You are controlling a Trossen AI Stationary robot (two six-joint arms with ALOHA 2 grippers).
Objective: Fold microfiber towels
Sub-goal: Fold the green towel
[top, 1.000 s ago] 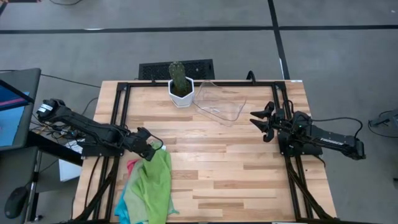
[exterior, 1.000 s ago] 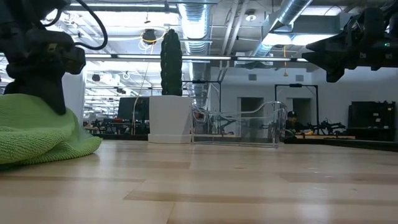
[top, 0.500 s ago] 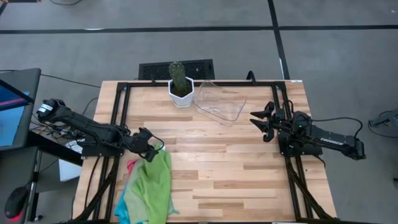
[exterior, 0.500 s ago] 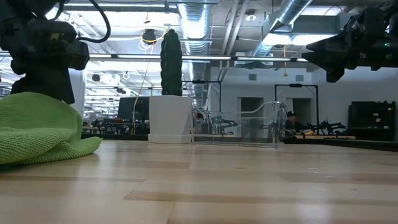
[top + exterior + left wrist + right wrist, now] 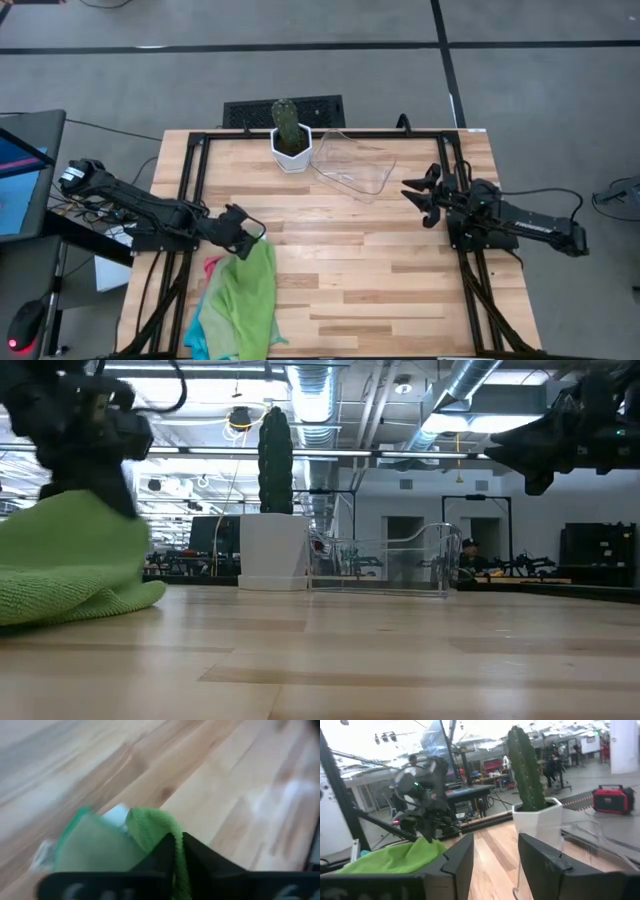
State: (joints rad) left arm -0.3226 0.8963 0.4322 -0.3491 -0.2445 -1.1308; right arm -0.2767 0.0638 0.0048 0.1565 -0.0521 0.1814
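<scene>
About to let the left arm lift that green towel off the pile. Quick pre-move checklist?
1. Left gripper grip: ok. It is shut on a pinched edge of the green towel, seen between its fingers in the left wrist view.
2. Single layer grabbed: cannot tell. The pink towel and turquoise towel lie right under the green one.
3. Path across the table: ok. Bare wood ahead of the pile; the potted cactus and clear tray sit at the far edge.
4. Right gripper: ok. Open, holding nothing, parked at the right side.
5. Second green towel: cannot tell. Not distinguishable in the pile.
</scene>
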